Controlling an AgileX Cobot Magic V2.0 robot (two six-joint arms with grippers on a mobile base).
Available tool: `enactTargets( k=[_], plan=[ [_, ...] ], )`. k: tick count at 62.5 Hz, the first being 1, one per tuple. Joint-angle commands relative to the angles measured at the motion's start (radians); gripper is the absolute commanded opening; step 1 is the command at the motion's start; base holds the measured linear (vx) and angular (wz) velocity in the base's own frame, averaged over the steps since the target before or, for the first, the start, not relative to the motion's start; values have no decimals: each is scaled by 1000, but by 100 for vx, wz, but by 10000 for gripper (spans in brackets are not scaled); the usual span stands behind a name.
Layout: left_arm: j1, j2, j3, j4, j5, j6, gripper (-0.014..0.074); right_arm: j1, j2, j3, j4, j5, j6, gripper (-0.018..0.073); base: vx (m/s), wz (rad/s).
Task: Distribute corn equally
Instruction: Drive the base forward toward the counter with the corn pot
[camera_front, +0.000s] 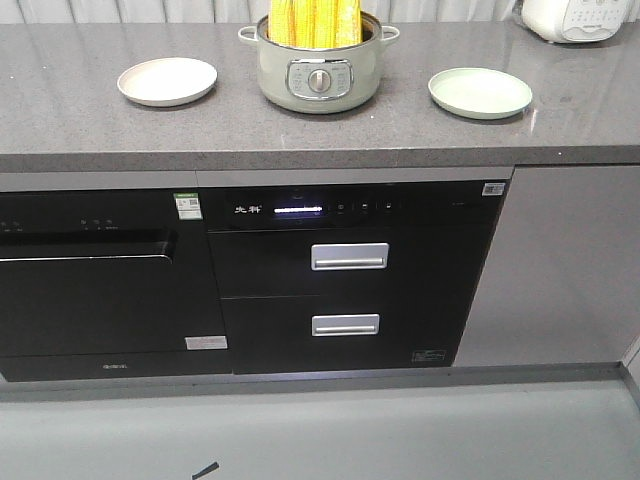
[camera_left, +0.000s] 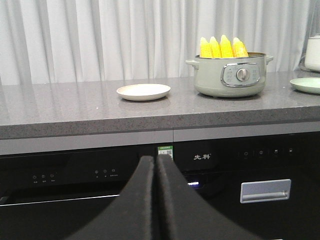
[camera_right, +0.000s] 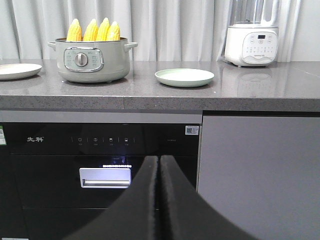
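Several yellow corn cobs (camera_front: 314, 22) stand upright, tips up, in a pale green electric pot (camera_front: 318, 70) on the grey countertop; the corn (camera_left: 223, 47) and the corn (camera_right: 93, 30) also show in both wrist views. A cream plate (camera_front: 167, 81) lies left of the pot, a pale green plate (camera_front: 480, 92) to its right. My left gripper (camera_left: 155, 160) is shut with nothing in it, low in front of the black cabinet. In the same way my right gripper (camera_right: 159, 159) is shut and holds nothing, below counter height. Neither gripper shows in the front view.
A white rice cooker stands at the counter's back right. Below the counter (camera_front: 300, 140) are a black dishwasher (camera_front: 100, 290) and a black two-drawer appliance with silver handles (camera_front: 349, 256). A grey cabinet panel (camera_front: 560, 270) is at the right; white curtains hang behind.
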Motion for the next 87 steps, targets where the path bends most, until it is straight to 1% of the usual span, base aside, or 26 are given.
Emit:
enactTargets(
  k=[1, 87],
  plan=[
    [1, -17, 14, -7, -78, -11, -6, 2, -4, 11, -3, -74, -1, -3, 10, 0],
    [1, -17, 14, -7, -78, -11, -6, 2, -4, 11, -3, -74, -1, -3, 11, 1]
  ],
)
